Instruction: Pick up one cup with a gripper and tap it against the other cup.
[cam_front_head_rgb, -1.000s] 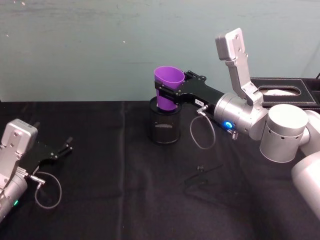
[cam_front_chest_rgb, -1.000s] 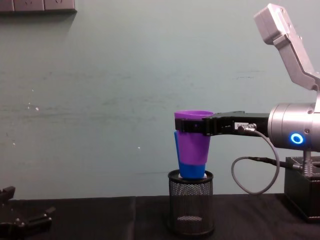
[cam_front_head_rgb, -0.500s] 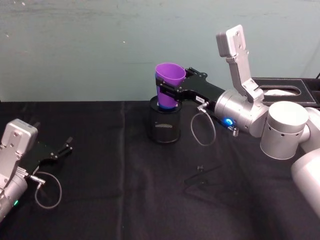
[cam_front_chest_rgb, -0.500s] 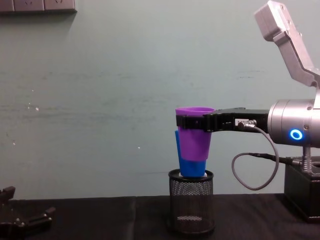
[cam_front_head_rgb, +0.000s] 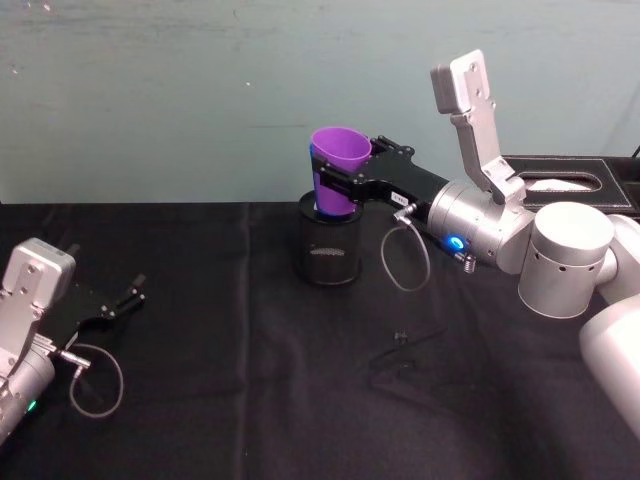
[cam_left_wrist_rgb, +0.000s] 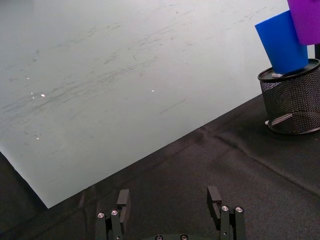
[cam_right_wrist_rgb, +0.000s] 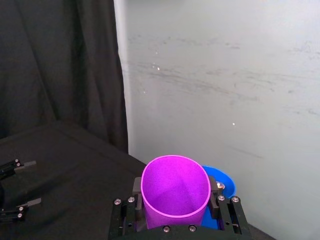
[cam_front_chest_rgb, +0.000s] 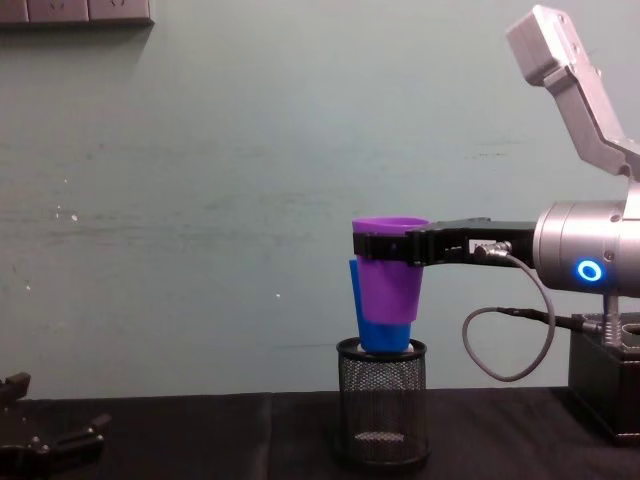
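Purple cup clamped beside blue cup

Right tool (cam_front_head_rgb: 336, 182) is clenched on the purple cup (cam_front_head_rgb: 339, 160) just under its rim, holding it upright over the black mesh holder (cam_front_head_rgb: 327, 252) near the middle of the bench's (cam_front_head_rgb: 250, 400) back edge. Blue cup (cam_front_chest_rgb: 385, 338) sits upright on the holder, right against the purple one; contact can't be confirmed. Left tool (cam_left_wrist_rgb: 172, 204) rests by the left edge, fingers spread, grasping nothing.
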